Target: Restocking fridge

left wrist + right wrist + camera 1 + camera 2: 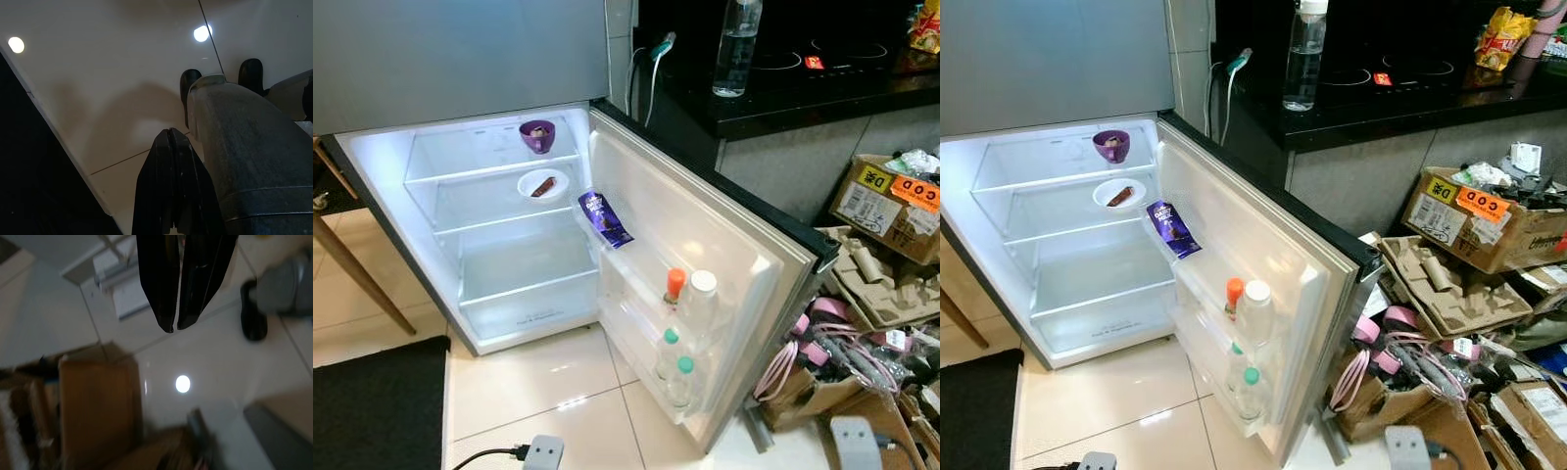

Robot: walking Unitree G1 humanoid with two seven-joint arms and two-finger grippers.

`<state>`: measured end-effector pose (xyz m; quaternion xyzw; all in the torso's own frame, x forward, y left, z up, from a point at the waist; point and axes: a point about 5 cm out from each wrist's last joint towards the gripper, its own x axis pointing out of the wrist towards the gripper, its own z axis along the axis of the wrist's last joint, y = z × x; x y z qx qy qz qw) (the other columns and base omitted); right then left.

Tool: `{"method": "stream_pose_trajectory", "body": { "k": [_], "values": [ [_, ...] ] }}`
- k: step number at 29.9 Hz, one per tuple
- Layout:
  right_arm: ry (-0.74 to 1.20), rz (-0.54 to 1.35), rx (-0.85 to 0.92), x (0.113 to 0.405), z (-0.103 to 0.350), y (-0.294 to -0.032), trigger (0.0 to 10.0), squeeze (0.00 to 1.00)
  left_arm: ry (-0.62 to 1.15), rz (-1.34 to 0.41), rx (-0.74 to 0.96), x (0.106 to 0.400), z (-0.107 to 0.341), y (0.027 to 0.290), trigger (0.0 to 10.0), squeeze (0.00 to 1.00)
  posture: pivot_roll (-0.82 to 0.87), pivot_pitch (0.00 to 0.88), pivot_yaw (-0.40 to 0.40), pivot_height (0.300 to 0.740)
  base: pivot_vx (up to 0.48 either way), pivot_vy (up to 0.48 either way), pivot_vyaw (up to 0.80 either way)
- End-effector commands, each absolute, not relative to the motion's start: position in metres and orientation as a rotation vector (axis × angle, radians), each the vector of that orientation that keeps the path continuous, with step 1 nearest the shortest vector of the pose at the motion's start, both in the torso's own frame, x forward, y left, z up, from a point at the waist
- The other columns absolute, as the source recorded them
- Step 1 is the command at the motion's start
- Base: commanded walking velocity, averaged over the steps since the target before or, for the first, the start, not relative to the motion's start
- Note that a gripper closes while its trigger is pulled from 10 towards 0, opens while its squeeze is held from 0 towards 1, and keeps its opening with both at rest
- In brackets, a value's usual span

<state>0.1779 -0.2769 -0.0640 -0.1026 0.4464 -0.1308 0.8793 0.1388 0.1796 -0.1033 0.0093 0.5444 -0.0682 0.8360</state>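
Fridge (pixel 509 294) open; purple cup (pixel 537 135) top shelf; bottles (pixel 690 313) in door. Left gripper (pixel 171 186), right gripper (pixel 181 284): fingers pressed together, empty, over floor.

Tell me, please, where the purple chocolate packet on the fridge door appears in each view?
Left eye view: purple chocolate packet in the door's top rack, near picture centre.
Right eye view: same packet, left of centre.
Left wrist view: not in it.
Right wrist view: not in it.
Shared landmark: purple cup on the top shelf.
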Motion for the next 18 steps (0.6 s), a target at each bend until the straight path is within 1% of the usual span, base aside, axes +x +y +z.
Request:
{"method": "stream_pose_trajectory", "body": {
  "k": [1, 6, 7, 11, 12, 15, 16, 18],
  "values": [
    [0.897, -0.279, -0.228, 0.186, -0.058, -0.28, 10.0, 0.0, 1.178, -0.161, 0.052, 0.134, -0.105, 0.185, 10.0, 0.0, -0.08, 0.0, -0.005, 0.74, 0.0, -0.472, 0.0],
    [0.852, -0.265, -0.247, 0.2, -0.05, -0.28, 10.0, 0.0, 1.176, -0.151, 0.053, 0.133, -0.105, 0.185, 10.0, 0.0, -0.08, 0.0, -0.009, 0.74, 0.0, -0.471, 0.0],
    [0.819, -0.255, -0.254, 0.209, -0.045, -0.279, 10.0, 0.0, 1.177, -0.154, 0.045, 0.133, -0.105, 0.184, 10.0, 0.0, -0.08, 0.0, -0.008, 0.74, 0.0, 0.0, 0.0],
    [0.809, -0.254, -0.254, 0.212, -0.044, -0.279, 10.0, 0.0, 1.177, -0.158, 0.044, 0.133, -0.105, 0.184, 10.0, 0.0, -0.08, 0.0, -0.008, 0.74, 0.0, 0.0, 0.0],
    [0.771, -0.248, -0.243, 0.221, -0.038, -0.278, 10.0, 0.0, 1.178, -0.154, 0.036, 0.132, -0.105, 0.184, 10.0, 0.0, -0.08, 0.0, -0.007, 0.74, 0.0, 0.0, 0.0],
    [0.713, -0.215, -0.22, 0.234, -0.03, -0.273, 10.0, 0.0, 1.178, -0.152, 0.033, 0.132, -0.105, 0.184, 10.0, 0.0, -0.08, 0.0, -0.008, 0.74, 0.0, 0.0, 0.0],
    [0.713, -0.215, -0.22, 0.234, -0.03, -0.273, 10.0, 0.0, 1.178, -0.152, 0.033, 0.132, -0.105, 0.184, 10.0, 0.0, -0.08, 0.0, -0.008, 0.74, 0.0, 0.0, 0.0],
    [0.661, -0.178, -0.179, 0.245, -0.023, -0.267, 10.0, 0.0, 1.179, -0.149, 0.03, 0.132, -0.105, 0.184, 10.0, 0.0, -0.08, 0.0, -0.008, 0.74, 0.0, 0.0, 0.0]
  ]
}}
